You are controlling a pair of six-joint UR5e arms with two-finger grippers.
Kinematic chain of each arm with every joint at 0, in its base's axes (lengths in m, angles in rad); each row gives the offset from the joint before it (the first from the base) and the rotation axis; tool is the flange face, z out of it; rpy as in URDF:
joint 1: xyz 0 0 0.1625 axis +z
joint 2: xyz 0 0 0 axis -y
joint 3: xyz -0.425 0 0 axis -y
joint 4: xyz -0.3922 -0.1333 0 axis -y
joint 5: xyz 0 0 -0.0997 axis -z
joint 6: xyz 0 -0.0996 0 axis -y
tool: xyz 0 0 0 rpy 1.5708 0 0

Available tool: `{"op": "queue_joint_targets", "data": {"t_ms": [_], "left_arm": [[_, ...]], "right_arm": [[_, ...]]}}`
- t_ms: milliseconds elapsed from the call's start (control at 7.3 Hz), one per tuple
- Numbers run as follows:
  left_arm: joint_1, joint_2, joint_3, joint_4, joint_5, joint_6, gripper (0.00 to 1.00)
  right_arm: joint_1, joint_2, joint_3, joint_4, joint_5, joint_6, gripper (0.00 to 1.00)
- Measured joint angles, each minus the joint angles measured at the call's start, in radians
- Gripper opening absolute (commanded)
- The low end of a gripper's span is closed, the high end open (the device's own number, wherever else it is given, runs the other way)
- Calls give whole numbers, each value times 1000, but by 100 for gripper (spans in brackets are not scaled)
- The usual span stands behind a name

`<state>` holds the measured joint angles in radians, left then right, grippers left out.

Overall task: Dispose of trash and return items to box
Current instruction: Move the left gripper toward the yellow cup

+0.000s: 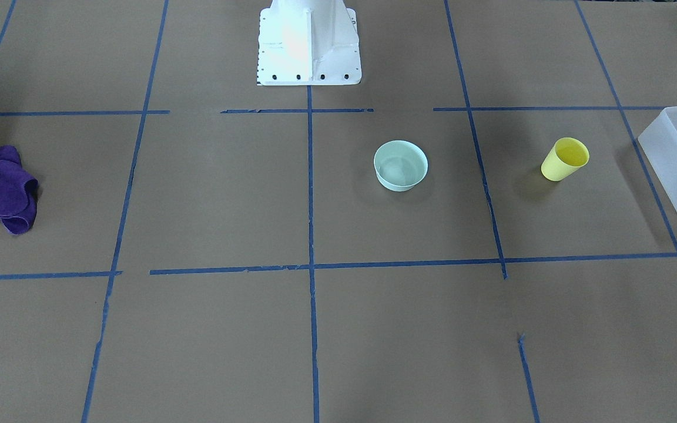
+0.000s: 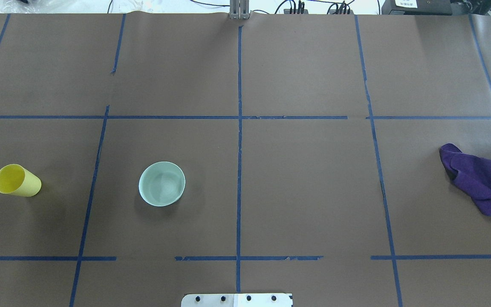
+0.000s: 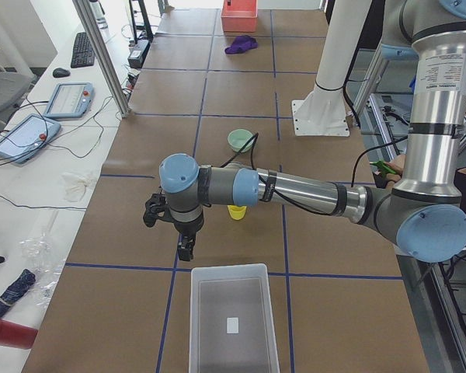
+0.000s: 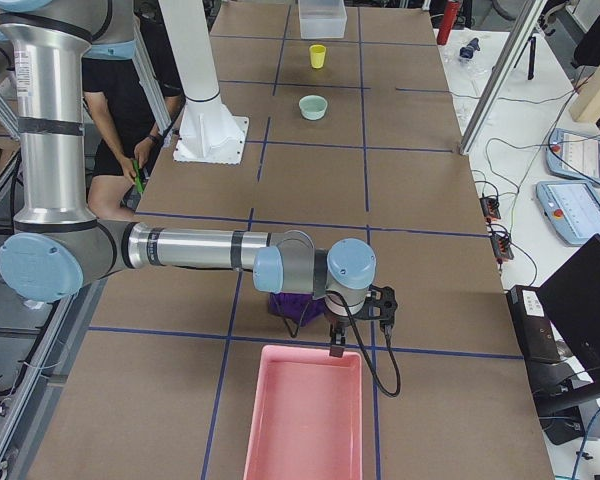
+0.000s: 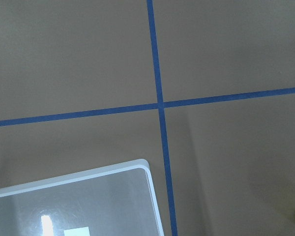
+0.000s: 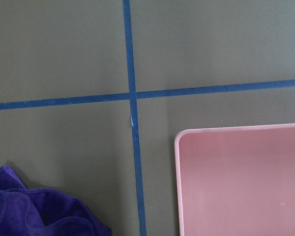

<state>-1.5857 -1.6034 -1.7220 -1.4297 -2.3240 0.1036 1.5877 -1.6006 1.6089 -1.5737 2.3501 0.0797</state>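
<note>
A small yellow cup (image 1: 565, 159) stands upright on the brown table, also in the overhead view (image 2: 16, 180) at the far left. The frosted white box (image 1: 670, 170) sits beyond it at the table's end; it looks empty except for a small label (image 3: 217, 311). My left gripper (image 3: 184, 250) hangs above the table between the cup (image 3: 236, 211) and the box; I cannot tell whether it is open. The left wrist view shows the box's corner (image 5: 147, 169). My right gripper (image 4: 335, 345) hangs at the other end; I cannot tell its state.
A pale green bowl (image 1: 401, 165) stands near the middle. A crumpled purple cloth (image 2: 475, 179) lies at the right end, next to a pink tray (image 4: 305, 420), whose corner shows in the right wrist view (image 6: 179, 140). A white post stands at the table's edge.
</note>
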Motion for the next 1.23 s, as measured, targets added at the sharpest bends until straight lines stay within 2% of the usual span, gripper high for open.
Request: {"op": "queue_joint_targets", "data": {"t_ms": [548,821,1095,1232], "left_arm": [[13,-6,-69,-6,0,-7,100],[77,-2,-112,-17,-20,-81,100],[160,32,-132,-115,-34,-232,100],[213,84,-133,-249,-35,-350,100]], "right_arm": [[-2,11,-4,17,1,4,100],[-6,24,5,19,3,20,100],[-7,30,19,40,15,35,100],[-12,32,18,47,19,36,100]]}}
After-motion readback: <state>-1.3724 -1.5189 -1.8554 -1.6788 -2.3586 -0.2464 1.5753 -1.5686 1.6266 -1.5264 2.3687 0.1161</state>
